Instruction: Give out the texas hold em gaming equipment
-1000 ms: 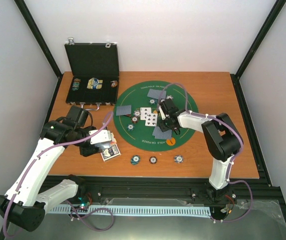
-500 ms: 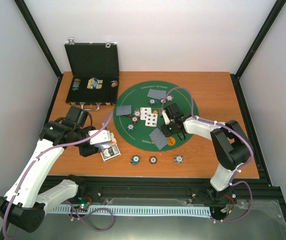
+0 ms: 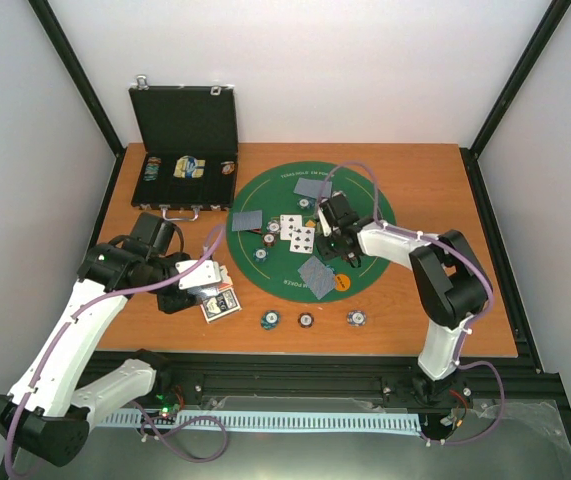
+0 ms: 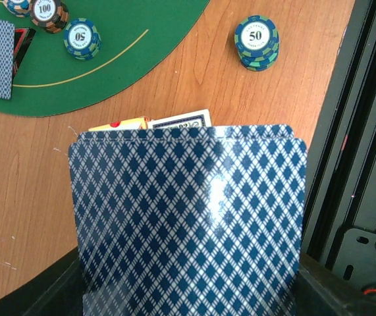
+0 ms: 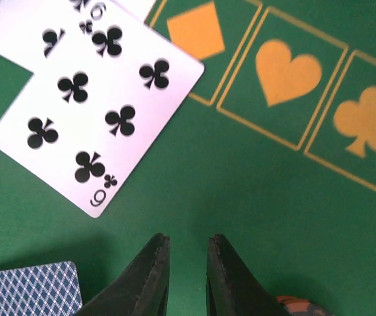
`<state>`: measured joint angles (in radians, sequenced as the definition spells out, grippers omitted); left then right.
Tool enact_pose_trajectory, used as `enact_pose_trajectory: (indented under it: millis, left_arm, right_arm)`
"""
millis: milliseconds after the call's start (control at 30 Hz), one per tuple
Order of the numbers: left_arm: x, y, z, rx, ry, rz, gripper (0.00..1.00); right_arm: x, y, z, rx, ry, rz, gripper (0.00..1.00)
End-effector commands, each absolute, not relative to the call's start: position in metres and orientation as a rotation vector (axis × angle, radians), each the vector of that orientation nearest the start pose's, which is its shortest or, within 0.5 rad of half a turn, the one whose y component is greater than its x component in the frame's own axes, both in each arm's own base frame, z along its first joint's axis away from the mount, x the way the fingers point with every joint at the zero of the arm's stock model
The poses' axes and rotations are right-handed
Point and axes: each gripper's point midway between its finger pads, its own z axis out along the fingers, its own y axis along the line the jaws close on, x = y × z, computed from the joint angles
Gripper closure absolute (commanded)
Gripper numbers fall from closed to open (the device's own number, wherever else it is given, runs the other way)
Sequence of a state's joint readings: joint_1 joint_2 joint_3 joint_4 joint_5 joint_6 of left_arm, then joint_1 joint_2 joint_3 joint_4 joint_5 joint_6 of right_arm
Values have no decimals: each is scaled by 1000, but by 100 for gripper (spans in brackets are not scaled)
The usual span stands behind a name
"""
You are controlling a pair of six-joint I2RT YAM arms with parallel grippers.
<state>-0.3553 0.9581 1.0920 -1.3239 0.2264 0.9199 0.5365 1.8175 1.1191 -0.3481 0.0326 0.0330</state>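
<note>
Your left gripper is clamped on a slightly fanned stack of blue diamond-backed playing cards. It holds them above the wooden table, just short of the round green felt mat. The backs face the wrist camera, and the long axis runs out from the gripper toward the mat. An orange-and-white card box peeks past their far edge, its print too cut off to read.

A blue-and-green striped chip stack on the table reads "50". A brown-striped chip on the mat reads "100".

Your right gripper hovers over the mat with its jaws a slim gap apart and nothing between them. Ahead of it lies a face-up clubs card. Its corner index reads as a 6 or a 9, and its long axis slants from lower left to upper right. Beside it, orange suit symbols are printed on the felt.
</note>
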Motion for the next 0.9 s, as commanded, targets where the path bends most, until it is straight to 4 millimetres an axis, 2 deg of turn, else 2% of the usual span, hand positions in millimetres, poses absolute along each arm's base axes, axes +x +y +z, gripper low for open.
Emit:
enact_pose_trajectory:
  millis: [0, 300, 567, 667, 767, 867]
  left_arm:
    - [168, -101, 201, 1675, 2106, -114, 84]
    - [169, -103, 202, 1671, 2107, -131, 84]
    - [167, -102, 204, 1675, 2103, -126, 84]
    - [167, -102, 204, 1675, 2104, -125, 84]
    - [166, -102, 203, 1674, 2105, -125, 84]
    - [166, -101, 204, 1673, 2104, -121, 84]
  right_arm:
    - [367, 224, 34, -652, 2564, 173, 83]
    - [330, 234, 22, -714, 2576, 201, 85]
    - [303, 241, 33, -775, 2554, 227, 85]
    - [310, 241, 42, -773, 2536, 188, 84]
    - [327, 238, 48, -743, 2530, 126, 84]
    - [342, 248, 54, -731, 2516, 158, 83]
